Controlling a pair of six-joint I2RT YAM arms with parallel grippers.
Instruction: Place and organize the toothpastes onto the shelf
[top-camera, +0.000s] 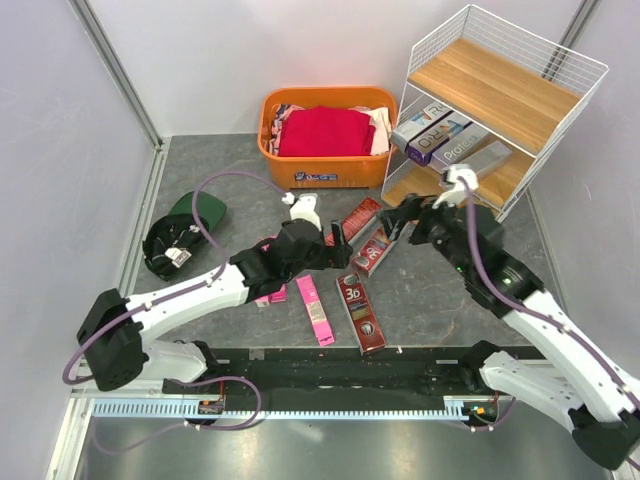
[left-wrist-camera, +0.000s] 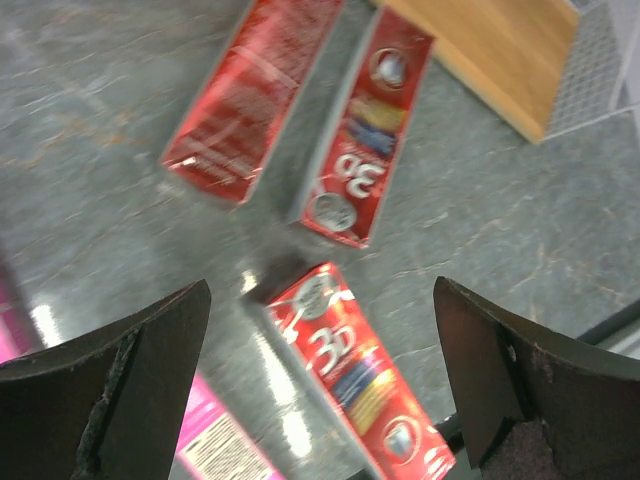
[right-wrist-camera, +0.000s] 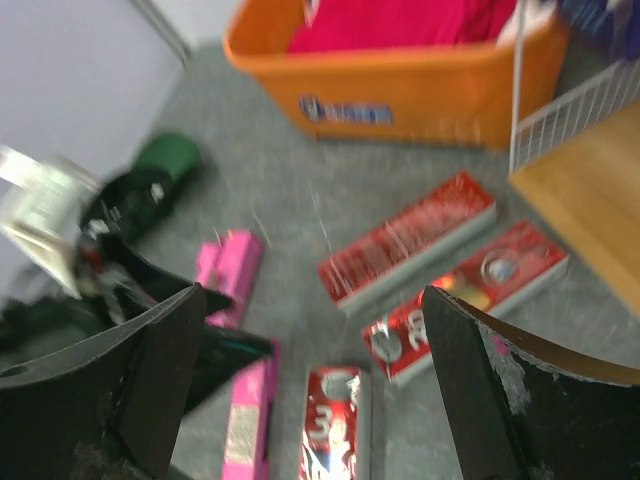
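Note:
Three dark red "3D" toothpastes lie on the grey table: one (top-camera: 360, 218) near the basket, one (top-camera: 375, 250) beside it, one (top-camera: 360, 312) nearer the arms. A pink box (top-camera: 314, 308) lies left of that, with another pink one (top-camera: 272, 292) partly under the left arm. Several silver and purple boxes (top-camera: 440, 135) rest on the middle board of the shelf (top-camera: 500, 90). My left gripper (top-camera: 338, 245) hovers open over the red boxes, above the nearest one (left-wrist-camera: 355, 375). My right gripper (top-camera: 395, 222) is open and empty just in front of the shelf, looking down on the red boxes (right-wrist-camera: 410, 240).
An orange basket (top-camera: 325, 165) with folded red clothes stands at the back, left of the shelf. A black and green cap (top-camera: 180, 235) lies at the left. The shelf's lowest board (left-wrist-camera: 490, 50) is close to the red boxes. Walls close in both sides.

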